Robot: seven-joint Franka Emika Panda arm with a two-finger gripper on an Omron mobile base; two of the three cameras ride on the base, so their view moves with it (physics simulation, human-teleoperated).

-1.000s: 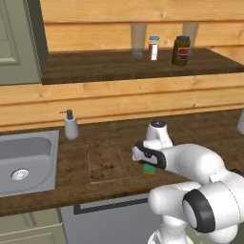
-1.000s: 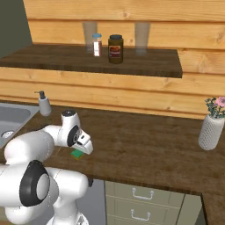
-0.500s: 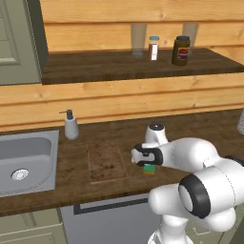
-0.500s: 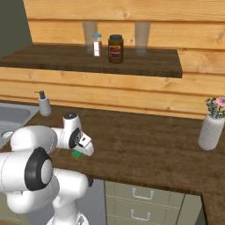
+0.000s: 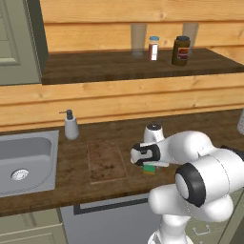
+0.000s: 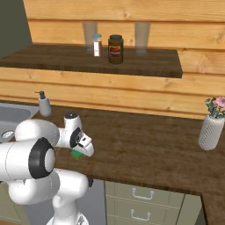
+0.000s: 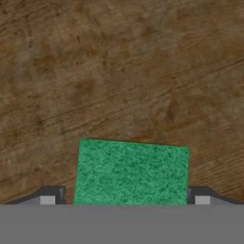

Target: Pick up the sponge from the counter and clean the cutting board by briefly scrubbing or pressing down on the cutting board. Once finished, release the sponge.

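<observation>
Stage: early, by my reading; pickup not done, nothing scrubbed, release far off.
Sponge (image 7: 131, 172): flat on the counter (image 5: 57, 188), green face up, just right of the cutting board (image 5: 106, 161) and apart from it, near the front edge of the worktop.
Sponge, other views: a green and yellow sliver peeking from under the hand (image 5: 149, 168), same from the right side (image 6: 78, 154).
Claw (image 7: 125, 199): low over the sponge, one fingertip (image 7: 47, 197) off each long side; jaws spread wider than the block.
Grip: no contact that I can make out; looks like straddling, not holding. Whether the tips have reached counter height, cannot tell.
Long axis: runs up and down the hand view, slightly skewed; the fingers bracket the width, not the length.
Heading in the room: hand covers most of the block in both base views, so its direction along the counter I cannot tell.
Board: lying flat, stained, bare; long side running front to back between the sink (image 5: 24, 159) and the arm.
Left to do: close, lift, carry left over the board, press, let go.
</observation>
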